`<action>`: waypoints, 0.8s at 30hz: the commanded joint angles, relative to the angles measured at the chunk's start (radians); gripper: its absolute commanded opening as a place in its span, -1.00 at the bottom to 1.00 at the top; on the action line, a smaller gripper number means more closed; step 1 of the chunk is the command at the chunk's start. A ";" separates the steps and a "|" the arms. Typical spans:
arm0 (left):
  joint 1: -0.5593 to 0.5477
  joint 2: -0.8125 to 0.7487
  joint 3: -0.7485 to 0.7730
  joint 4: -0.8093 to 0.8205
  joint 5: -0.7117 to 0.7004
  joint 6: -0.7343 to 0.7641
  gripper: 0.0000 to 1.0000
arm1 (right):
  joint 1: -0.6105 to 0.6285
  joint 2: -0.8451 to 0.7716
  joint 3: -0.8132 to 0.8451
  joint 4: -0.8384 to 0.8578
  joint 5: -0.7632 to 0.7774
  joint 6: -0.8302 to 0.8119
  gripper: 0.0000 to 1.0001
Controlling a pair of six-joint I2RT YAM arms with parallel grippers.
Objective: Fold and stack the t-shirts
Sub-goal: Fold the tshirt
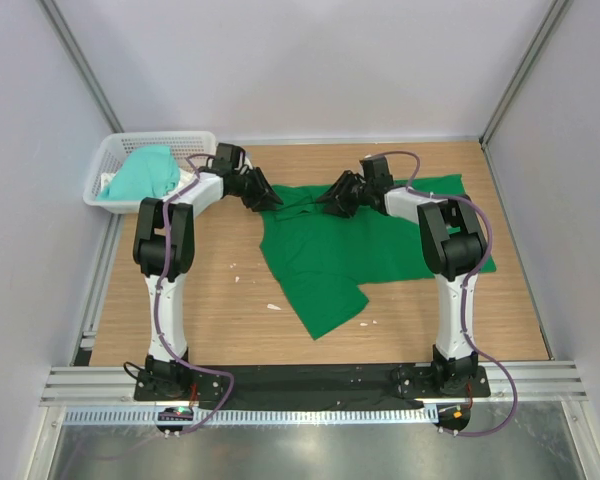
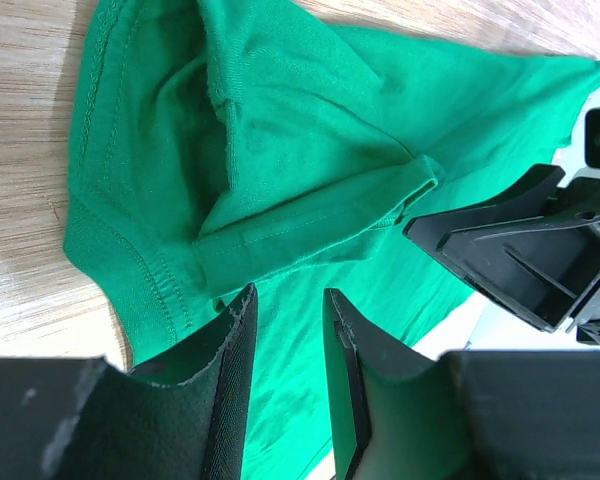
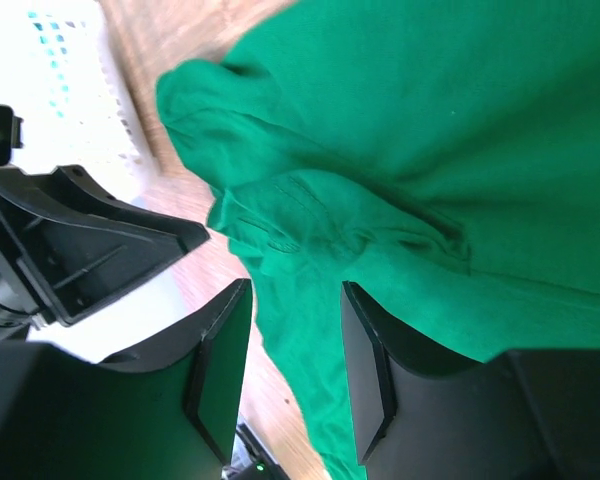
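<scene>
The deep green t-shirt (image 1: pixel 365 245) lies spread and rumpled on the wooden table, with a sleeve or corner pointing toward the near side. The paler mint-teal t-shirt (image 1: pixel 145 172) is bunched in the white basket. My left gripper (image 1: pixel 266 198) hovers over the green shirt's far left corner. In the left wrist view it (image 2: pixel 288 310) is open, with folded green fabric (image 2: pixel 280 160) just beyond its fingertips. My right gripper (image 1: pixel 334 200) is over the shirt's far edge, facing the left one. In the right wrist view it (image 3: pixel 295 300) is open above green cloth (image 3: pixel 430 150).
The white lattice basket (image 1: pixel 111 153) stands at the far left corner of the table and also shows in the right wrist view (image 3: pixel 80 90). Bare wood (image 1: pixel 220 300) lies left of and in front of the shirt. Walls enclose the table on three sides.
</scene>
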 commanded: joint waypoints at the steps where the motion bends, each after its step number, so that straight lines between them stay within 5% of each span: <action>1: 0.008 -0.015 0.017 0.030 0.011 0.004 -0.32 | 0.005 0.002 -0.004 0.104 -0.001 0.061 -0.07; 24: 0.011 -0.036 -0.003 0.012 -0.054 0.036 0.02 | 0.008 0.047 0.019 0.092 0.024 0.075 -0.12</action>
